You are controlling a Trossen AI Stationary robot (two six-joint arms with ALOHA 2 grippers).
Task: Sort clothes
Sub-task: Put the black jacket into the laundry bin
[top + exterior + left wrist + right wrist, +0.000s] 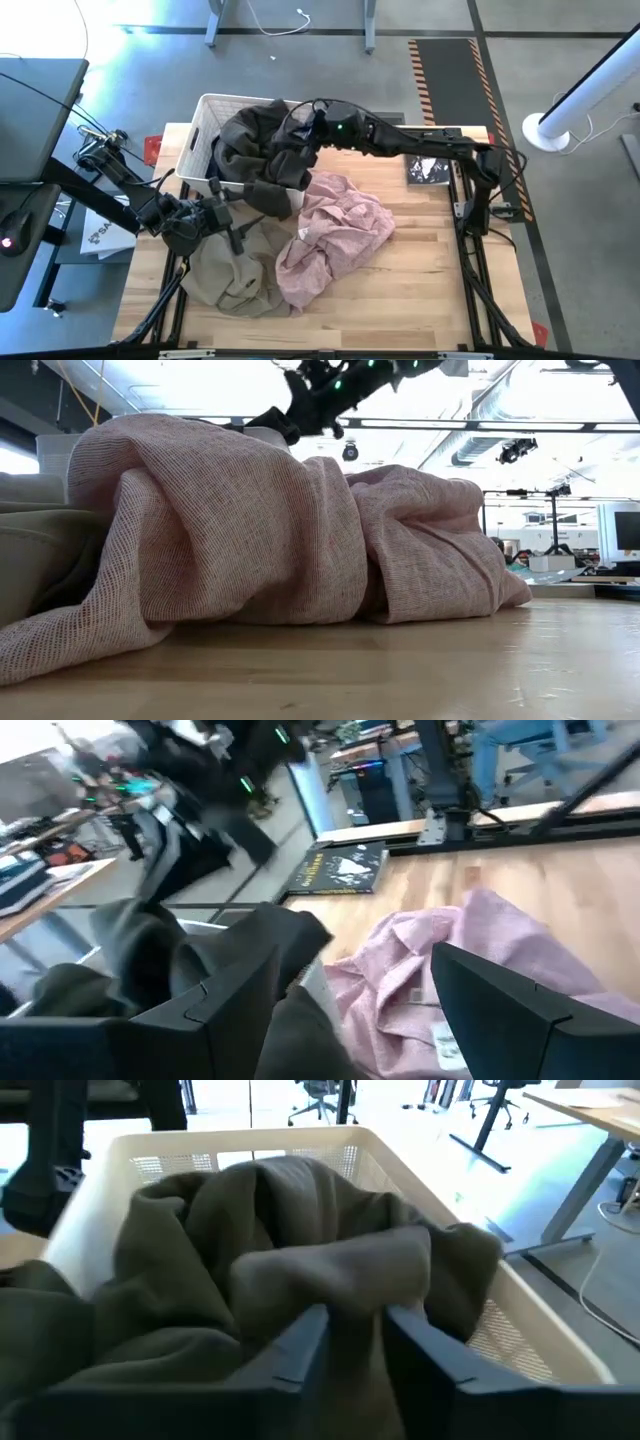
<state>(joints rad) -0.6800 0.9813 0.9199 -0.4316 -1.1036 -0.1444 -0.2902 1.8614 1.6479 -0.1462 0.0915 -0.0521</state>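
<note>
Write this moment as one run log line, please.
right gripper: fingers around dark olive-green fabric garment over white plastic lattice basket | left gripper: open, above khaki-beige garment | light pink garment: on table

You have two dark, six-joint arms with black cables looped along them; the right arm [420, 140] shows a small green light, and each ends in flat, angular black fingers [505, 1010].
</note>
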